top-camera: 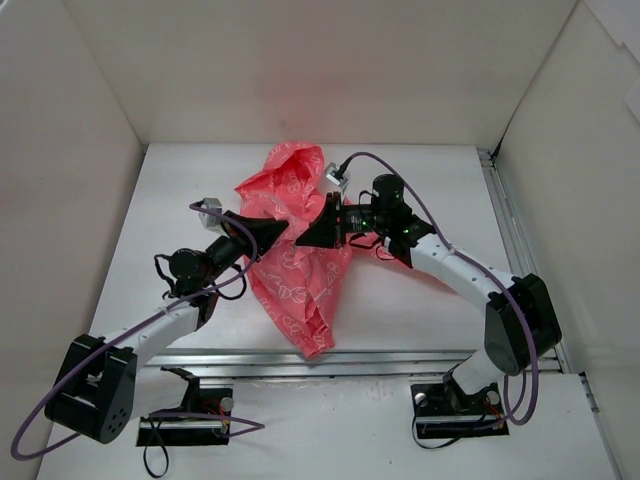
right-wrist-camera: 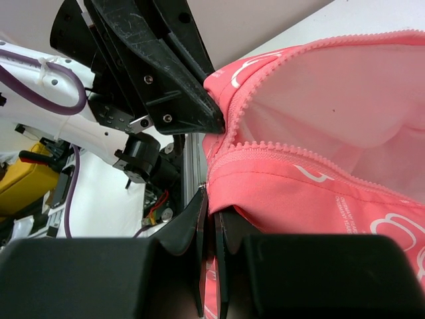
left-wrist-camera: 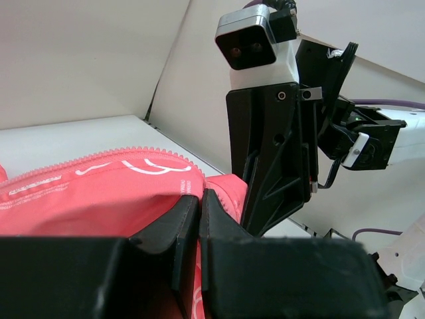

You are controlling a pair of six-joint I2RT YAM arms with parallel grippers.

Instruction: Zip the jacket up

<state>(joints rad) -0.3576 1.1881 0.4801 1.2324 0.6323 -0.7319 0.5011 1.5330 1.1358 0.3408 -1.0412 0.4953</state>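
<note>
The coral-pink jacket (top-camera: pixel 300 290) with white print hangs bunched in the middle of the table, held up between both grippers. My left gripper (top-camera: pixel 283 231) is shut on a fold of the jacket (left-wrist-camera: pixel 99 193) beside its zipper teeth (left-wrist-camera: pixel 99 156). My right gripper (top-camera: pixel 303 240) faces it tip to tip and is shut on the jacket's edge (right-wrist-camera: pixel 299 193) just below the other zipper row (right-wrist-camera: pixel 299 151). The two zipper rows are apart and the pale lining (right-wrist-camera: pixel 332 100) shows between them. The zipper pull and the chest emblem are not visible.
White walls enclose the white table (top-camera: pixel 420 190) on three sides. A metal rail (top-camera: pixel 400 360) runs along the near edge and another (top-camera: pixel 508 230) along the right side. A yellow object (right-wrist-camera: pixel 26 179) and cables lie beyond the near edge.
</note>
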